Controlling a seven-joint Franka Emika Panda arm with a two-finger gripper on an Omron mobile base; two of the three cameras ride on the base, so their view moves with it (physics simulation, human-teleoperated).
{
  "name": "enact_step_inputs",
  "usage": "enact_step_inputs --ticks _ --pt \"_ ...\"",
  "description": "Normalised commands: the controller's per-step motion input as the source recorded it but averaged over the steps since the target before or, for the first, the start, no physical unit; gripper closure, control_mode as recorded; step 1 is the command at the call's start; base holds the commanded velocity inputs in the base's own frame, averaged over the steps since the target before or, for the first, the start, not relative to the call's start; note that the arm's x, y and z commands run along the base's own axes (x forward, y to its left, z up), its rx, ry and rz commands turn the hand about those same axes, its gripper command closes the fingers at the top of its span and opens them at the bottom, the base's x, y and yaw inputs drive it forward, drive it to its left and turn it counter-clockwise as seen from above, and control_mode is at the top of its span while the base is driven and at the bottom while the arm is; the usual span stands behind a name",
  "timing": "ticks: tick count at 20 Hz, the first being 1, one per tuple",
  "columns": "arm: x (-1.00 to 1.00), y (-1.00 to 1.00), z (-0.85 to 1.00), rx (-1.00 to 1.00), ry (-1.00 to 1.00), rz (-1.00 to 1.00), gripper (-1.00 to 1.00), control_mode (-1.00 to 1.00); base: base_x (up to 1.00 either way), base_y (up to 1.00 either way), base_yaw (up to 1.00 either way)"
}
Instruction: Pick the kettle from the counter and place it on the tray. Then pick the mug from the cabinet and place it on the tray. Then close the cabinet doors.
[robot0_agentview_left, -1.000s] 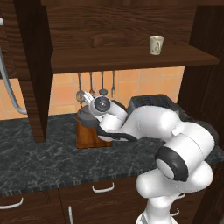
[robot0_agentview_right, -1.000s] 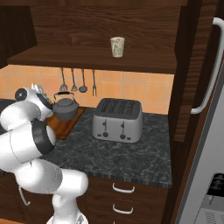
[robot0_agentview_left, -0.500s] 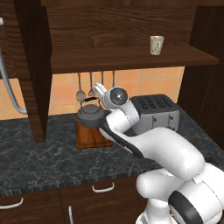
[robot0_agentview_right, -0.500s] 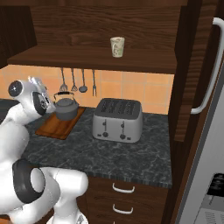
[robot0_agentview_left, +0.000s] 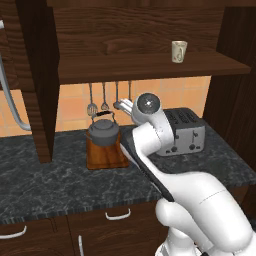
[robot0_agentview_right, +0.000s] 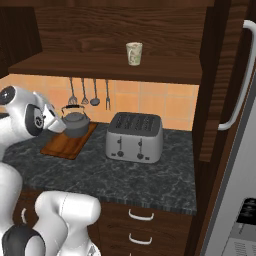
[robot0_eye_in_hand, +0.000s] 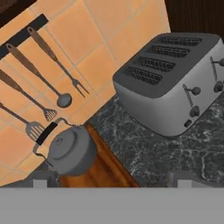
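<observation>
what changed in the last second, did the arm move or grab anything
The arm rose and drew back from the kettle, and the pincer holds nothing, jaws open. The kettle stayed on the tray, the mug on the cabinet shelf, the toaster in place.

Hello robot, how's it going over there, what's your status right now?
Gripper open, empty. Kettle sits on tray. Mug on cabinet shelf, doors open. Toaster beside tray, path up looks free.
</observation>
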Motion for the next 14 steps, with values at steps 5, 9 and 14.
enact_step_inputs --ticks 5,9,14 --pt "-0.71 -0.57 0.30 -0.19 0.09 0.03 -1.00 -1.00 0.00 0.00 0.00" --pt "-0.58 -0.57 0.47 -0.18 0.07 0.03 -1.00 -1.00 0.00 0.00 0.00" --pt "-0.37 -0.54 0.67 -0.15 0.07 0.02 -1.00 -1.00 0.00 0.00 0.00"
